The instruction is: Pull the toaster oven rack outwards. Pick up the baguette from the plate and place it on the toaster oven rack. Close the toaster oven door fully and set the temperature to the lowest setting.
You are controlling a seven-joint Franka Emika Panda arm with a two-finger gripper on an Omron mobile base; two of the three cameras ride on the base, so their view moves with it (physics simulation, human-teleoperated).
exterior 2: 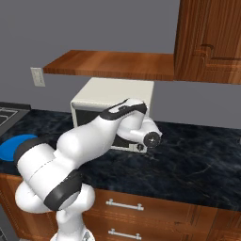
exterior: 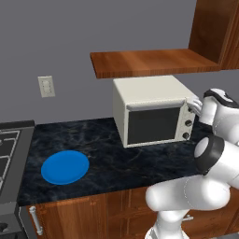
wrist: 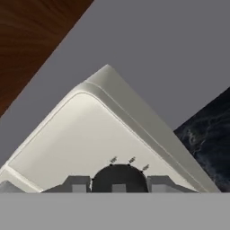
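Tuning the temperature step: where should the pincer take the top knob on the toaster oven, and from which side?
Grip the round knob across its rim, coming straight at the toaster oven front panel. It is a raised disc; the pincer fingertips already sit either side.

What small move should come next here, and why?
Probably twist the top knob toward its lowest mark: the tool brackets that knob, the oven door looks shut, and the plate is bare.

Readable text: none
Knob [wrist: 119, 178] on the toaster oven [exterior: 150, 112]: small dots with tiny printed labels, too blurred to read
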